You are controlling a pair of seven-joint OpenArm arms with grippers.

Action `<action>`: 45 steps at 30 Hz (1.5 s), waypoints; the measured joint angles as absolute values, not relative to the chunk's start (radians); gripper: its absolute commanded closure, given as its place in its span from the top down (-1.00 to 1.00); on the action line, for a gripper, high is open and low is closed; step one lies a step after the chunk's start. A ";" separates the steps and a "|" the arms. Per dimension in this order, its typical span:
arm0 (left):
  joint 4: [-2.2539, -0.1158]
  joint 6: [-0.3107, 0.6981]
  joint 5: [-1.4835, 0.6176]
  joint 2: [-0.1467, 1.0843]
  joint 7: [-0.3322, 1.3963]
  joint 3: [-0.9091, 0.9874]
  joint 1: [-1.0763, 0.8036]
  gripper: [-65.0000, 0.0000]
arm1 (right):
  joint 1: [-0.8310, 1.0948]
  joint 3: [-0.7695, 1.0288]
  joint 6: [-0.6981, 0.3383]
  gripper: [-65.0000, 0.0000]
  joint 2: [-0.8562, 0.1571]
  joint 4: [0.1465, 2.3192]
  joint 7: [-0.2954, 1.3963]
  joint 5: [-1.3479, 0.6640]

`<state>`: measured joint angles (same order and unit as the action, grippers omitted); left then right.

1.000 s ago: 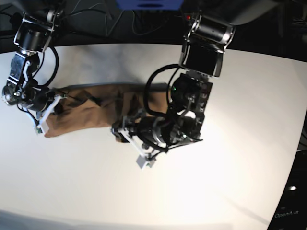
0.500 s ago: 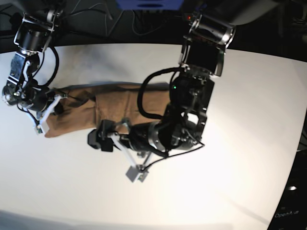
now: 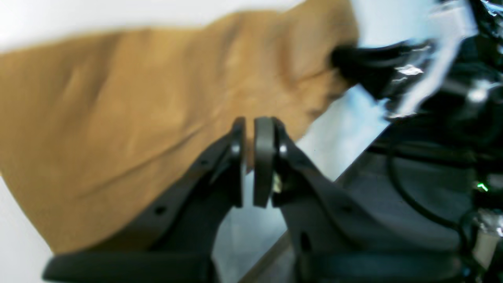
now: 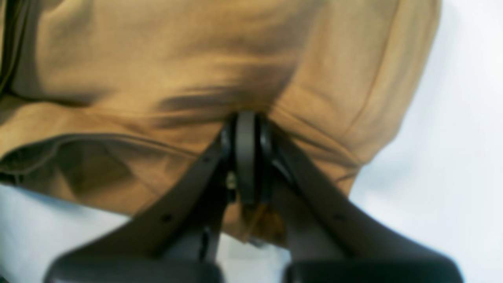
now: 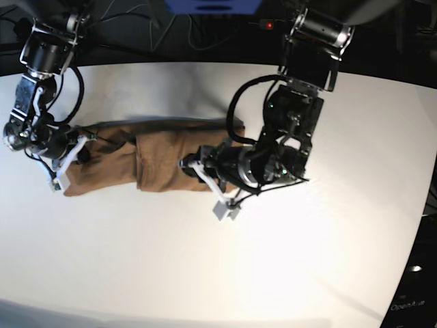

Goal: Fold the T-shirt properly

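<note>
The tan T-shirt (image 5: 164, 160) lies as a long folded strip across the back left of the white table (image 5: 307, 260). My right gripper (image 5: 80, 149) is at the strip's left end; the right wrist view shows it (image 4: 245, 157) shut, with the T-shirt (image 4: 235, 59) pinched and bunched around its fingers. My left gripper (image 5: 190, 164) hovers over the strip's right part. Seen from the left wrist, it (image 3: 248, 157) is shut with only a sliver between the pads and no cloth in them, its tips over the near edge of the T-shirt (image 3: 137, 110).
Dark cables and arm mounts (image 5: 205, 27) run behind the table's far edge. The left arm's bulky body (image 5: 280, 157) hangs over the table's middle. A blurred black arm with a white bracket (image 3: 412, 78) fills the right of the left wrist view.
The left gripper reached left along the shirt's near edge with its jaws wide apart, then drew back to the right and shut. The right gripper stayed clamped on the left end.
</note>
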<state>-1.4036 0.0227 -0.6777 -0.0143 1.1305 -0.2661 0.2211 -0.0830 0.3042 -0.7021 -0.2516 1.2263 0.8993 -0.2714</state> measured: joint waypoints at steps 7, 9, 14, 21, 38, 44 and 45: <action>-1.192 0.026 -0.679 0.009 0.952 -0.278 0.222 -0.90 | -0.083 0.304 -0.702 -0.98 -0.253 1.226 0.900 -0.272; -1.170 0.033 -0.696 0.014 0.930 -0.278 0.222 -0.90 | -0.083 0.304 -0.702 -0.96 -0.254 1.226 0.900 -0.271; -1.158 0.037 -0.701 0.034 0.870 -0.345 0.230 -0.90 | -0.083 0.300 -0.702 -0.96 -0.261 1.226 0.900 -0.272; -1.158 0.037 -0.704 0.033 0.854 -0.350 0.229 -0.90 | -0.027 0.289 -0.702 -0.73 -0.252 1.408 1.052 -0.215; -1.116 0.072 -0.757 0.050 0.781 -0.344 0.199 -0.90 | -0.036 0.289 -0.702 -0.29 -0.306 1.565 1.261 -0.166; -1.120 0.081 -0.778 0.062 0.764 -0.343 0.179 -0.90 | -0.053 0.322 -0.702 -0.09 -0.308 1.565 1.265 -0.168; -1.121 0.087 -0.779 0.067 0.767 -0.343 0.178 -0.90 | -0.058 0.337 -0.702 -0.09 -0.308 1.565 1.265 -0.171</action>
<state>-1.1206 0.0872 -0.7792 0.0666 0.7666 -0.3431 0.1780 -0.0578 0.3374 -0.7021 -0.3080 1.5654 1.2648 -0.1707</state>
